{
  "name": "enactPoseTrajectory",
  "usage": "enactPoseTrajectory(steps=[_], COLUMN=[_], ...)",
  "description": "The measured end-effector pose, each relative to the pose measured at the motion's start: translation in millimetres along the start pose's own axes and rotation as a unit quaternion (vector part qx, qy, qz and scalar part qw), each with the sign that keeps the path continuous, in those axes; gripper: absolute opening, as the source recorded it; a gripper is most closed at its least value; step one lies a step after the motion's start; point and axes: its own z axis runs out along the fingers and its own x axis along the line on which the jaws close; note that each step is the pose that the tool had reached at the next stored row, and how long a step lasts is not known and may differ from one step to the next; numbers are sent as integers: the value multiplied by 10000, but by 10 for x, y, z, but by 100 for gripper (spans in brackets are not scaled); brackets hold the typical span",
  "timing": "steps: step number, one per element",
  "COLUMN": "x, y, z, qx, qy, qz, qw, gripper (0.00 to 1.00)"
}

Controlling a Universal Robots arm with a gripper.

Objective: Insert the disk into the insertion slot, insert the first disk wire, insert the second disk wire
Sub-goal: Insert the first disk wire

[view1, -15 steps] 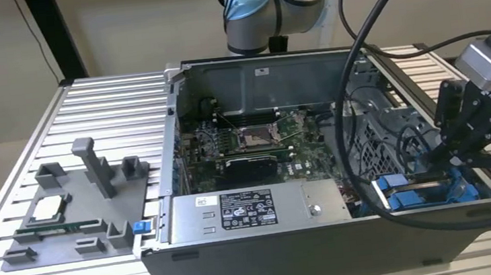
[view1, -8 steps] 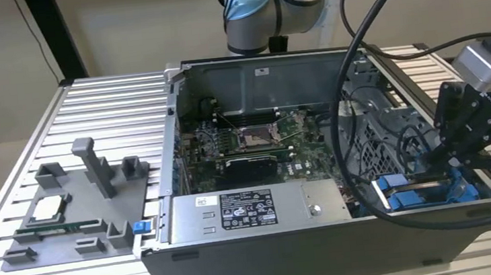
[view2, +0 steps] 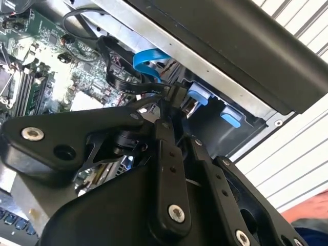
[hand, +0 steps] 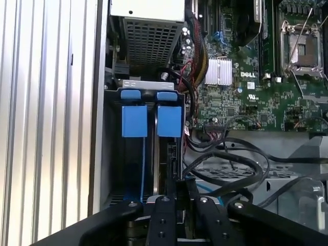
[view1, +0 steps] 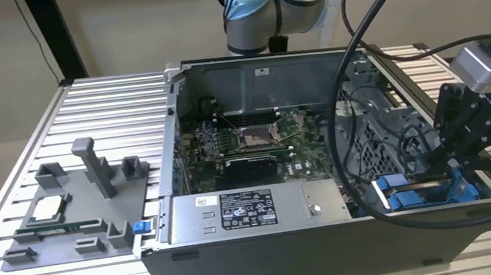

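Poised above insertion slot (hand: 128,164) with blue tabs (hand: 134,121), at a corner of the open computer case (view1: 284,262): claw (view2: 172,102), clamped on the plug of a black wire (view2: 138,88).

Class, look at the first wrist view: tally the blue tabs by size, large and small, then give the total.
Large blue tabs: 2
Small blue tabs: 2
Total: 4
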Motion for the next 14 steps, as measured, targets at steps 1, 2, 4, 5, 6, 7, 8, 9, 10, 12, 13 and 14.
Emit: enactPoseTrajectory(steps=[1,2,4,5,6,7,8,9,10,12,13,14], x=[0,0,0,0,1,0,-3,-8,-13,-21,-23,-23], y=[0,0,0,0,0,0,2,6,10,14,14,13], z=[2,1,0,0,0,0,0,4,6,13,18,24], qx=[1,4,7,9,10,10,12,12,14,17,18,19], qy=[5,27,63,76,80,80,80,78,77,77,76,76], qz=[16,29,54,62,70,76,84,90,96,105,107,107], qw=[10000,10000,10000,10000,9999,9999,9999,9999,9999,9999,9999,9999], gripper=[0,0,0,0,0,0,0,0,0,0,0,0])
